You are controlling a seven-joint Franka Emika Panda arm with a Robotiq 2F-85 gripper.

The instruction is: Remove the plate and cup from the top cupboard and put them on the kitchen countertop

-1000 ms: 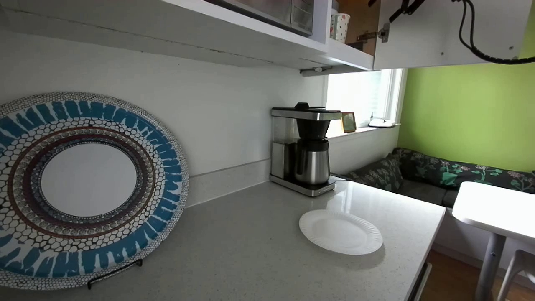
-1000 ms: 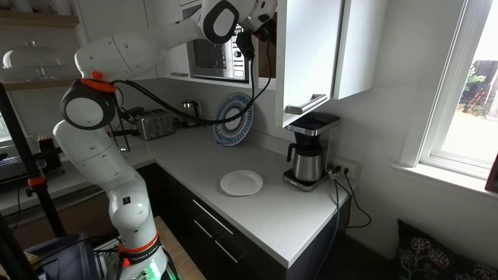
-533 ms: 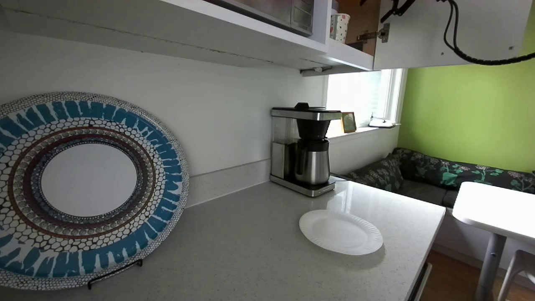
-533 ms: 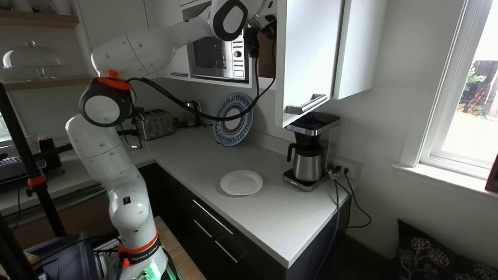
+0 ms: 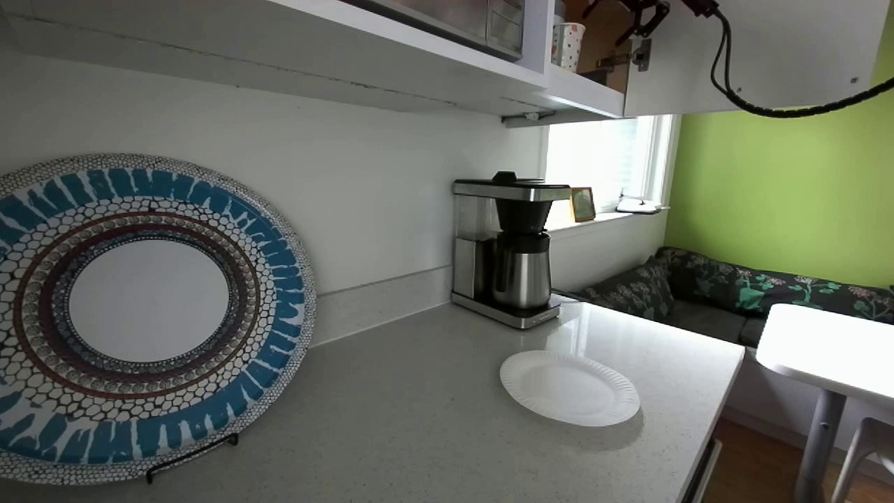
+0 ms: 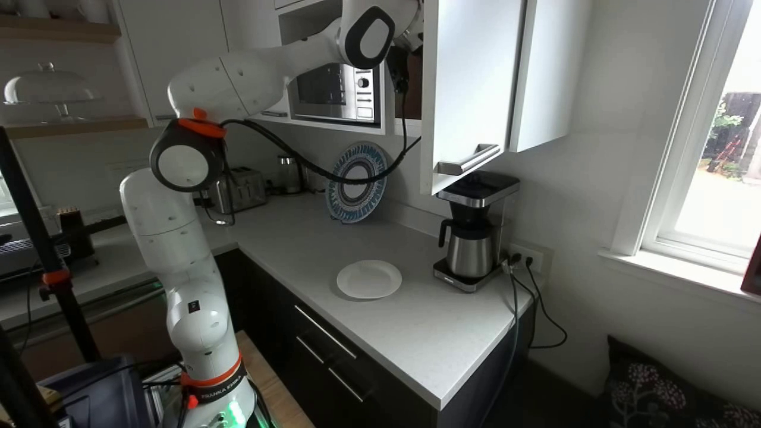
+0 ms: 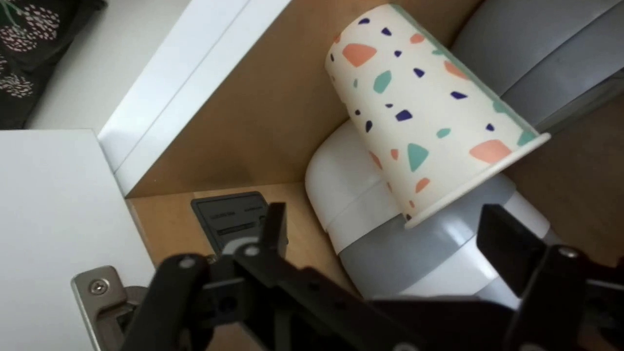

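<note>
Newly shifted toward the cup (image 7: 434, 114), the tool (image 7: 385, 222), jaws apart, apparently begins the remaining transfer; the plate (image 5: 569, 388) rests on the surface (image 5: 391, 412).

The plate (image 5: 569, 388), near the front edge of the kitchen countertop (image 5: 391, 419), looks like dull paper with little ridges round its rim. The countertop is smooth like stone and shines by its end edge. Near the back edge, the coffee maker's jug (image 5: 532, 278) is shiny metal. The inside of the top cupboard (image 7: 273, 131) looks like smooth wood. The cup (image 7: 429, 112) looks like smooth, dull paper. The gripper (image 7: 388, 228) is dull; I can't tell if it's plastic or metal. Past the end edge, the cushions (image 5: 789, 290) look like cloth.
</note>
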